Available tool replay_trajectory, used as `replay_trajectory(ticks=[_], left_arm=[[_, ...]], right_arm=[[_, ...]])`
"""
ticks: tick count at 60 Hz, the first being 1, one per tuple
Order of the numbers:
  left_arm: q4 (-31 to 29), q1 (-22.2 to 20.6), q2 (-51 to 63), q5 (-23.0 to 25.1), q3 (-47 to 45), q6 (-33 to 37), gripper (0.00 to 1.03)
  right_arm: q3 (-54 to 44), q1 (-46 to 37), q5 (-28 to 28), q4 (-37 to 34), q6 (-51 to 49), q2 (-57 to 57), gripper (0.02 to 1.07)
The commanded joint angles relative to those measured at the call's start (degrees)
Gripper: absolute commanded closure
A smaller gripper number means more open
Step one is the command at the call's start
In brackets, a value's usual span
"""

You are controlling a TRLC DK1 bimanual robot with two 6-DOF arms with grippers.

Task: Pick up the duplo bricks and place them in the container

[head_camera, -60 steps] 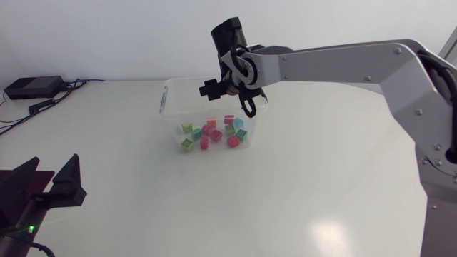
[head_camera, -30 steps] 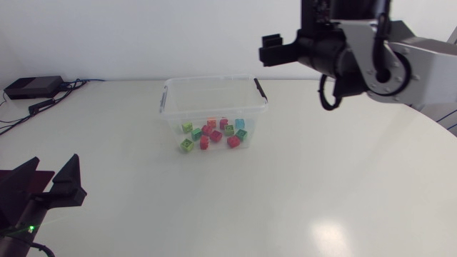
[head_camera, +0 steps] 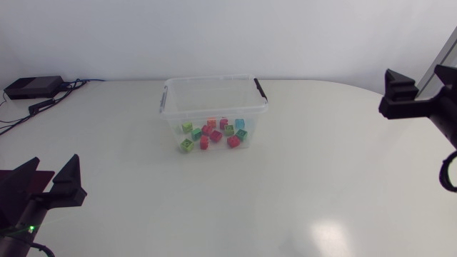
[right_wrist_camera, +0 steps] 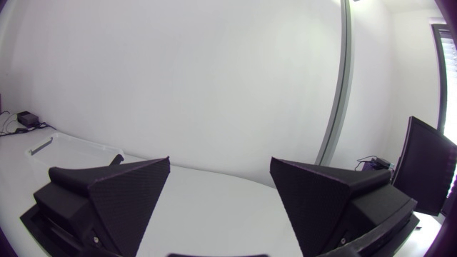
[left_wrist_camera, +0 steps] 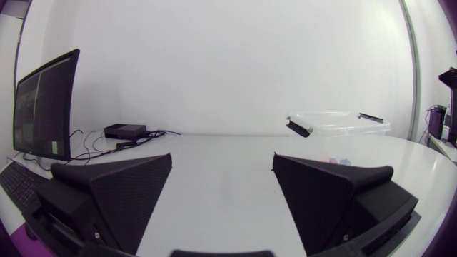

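Bright duplo bricks (head_camera: pixel 214 133) lay inside the clear container (head_camera: pixel 213 111) on my desk (head_camera: pixel 300 185)
My left claw (left_wrist_camera: pixel 221 160) and right claw (right_wrist_camera: pixel 219 163) both stood wide, well apart from it

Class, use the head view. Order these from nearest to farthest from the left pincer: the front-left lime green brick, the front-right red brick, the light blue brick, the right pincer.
1. Lime green brick: front left of the container, closest to the left pincer.
2. Red brick: front right.
3. Light blue brick: right side, further back.
4. Right pincer: far right edge.
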Motion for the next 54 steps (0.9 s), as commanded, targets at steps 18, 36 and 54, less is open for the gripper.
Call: replay_trajectory(ticks=[18, 36, 54], left_arm=[[0.1, -1.3, -0.3, 1.4, -1.0, -0.3, 0.05], [0.0, -3.1, 0.0, 2.6, -1.0, -1.0, 0.05], [-0.1, -4.5, 0.1, 3.5, -1.0, -1.6, 0.05]], right_arm=[[-14.3, -4.1, -5.4, -4.5, 2.4, -18.2, 0.07], [-24.5, -6.0, -10.4, -6.5, 7.7, -28.9, 0.07], [-32.2, -7.4, -14.1, -8.1, 11.7, -36.9, 0.07]])
